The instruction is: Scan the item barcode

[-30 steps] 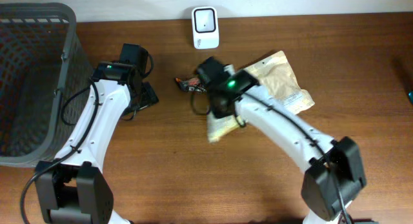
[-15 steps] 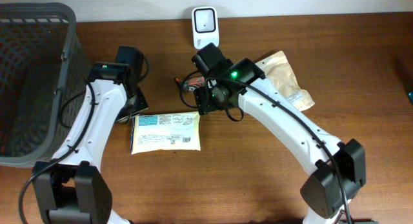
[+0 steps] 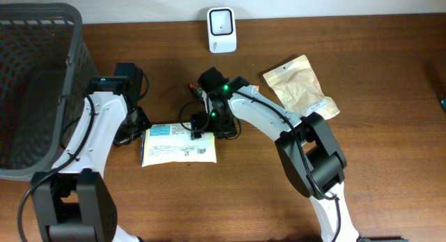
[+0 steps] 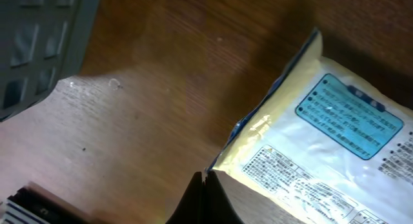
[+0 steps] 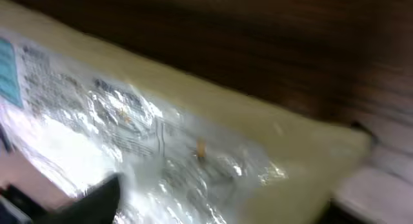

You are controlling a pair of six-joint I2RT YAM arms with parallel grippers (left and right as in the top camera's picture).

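Observation:
A yellow packet [image 3: 178, 144] with a blue label and fine print lies flat on the wooden table. My left gripper [image 3: 139, 130] sits at its left edge. In the left wrist view the left gripper [image 4: 205, 179] is shut, holding nothing, with its tips above the table by the corner of the packet [image 4: 322, 140]. My right gripper [image 3: 209, 125] hovers open over the packet's upper right corner. In the right wrist view the shiny packet [image 5: 193, 140] fills the space under the right gripper [image 5: 213, 211], one dark finger [image 5: 84, 201] at the lower left. The white scanner [image 3: 221, 20] stands at the table's back edge.
A dark mesh basket [image 3: 35, 81] fills the left side and shows in the left wrist view as the basket [image 4: 39, 30]. A brown pouch [image 3: 301, 88] lies at the right. A small dark and red item [image 3: 198, 90] sits behind the right gripper.
The packet went from the raised right gripper down flat onto the table. The right gripper opened and moved to its upper right corner. The left gripper shut at its left edge.

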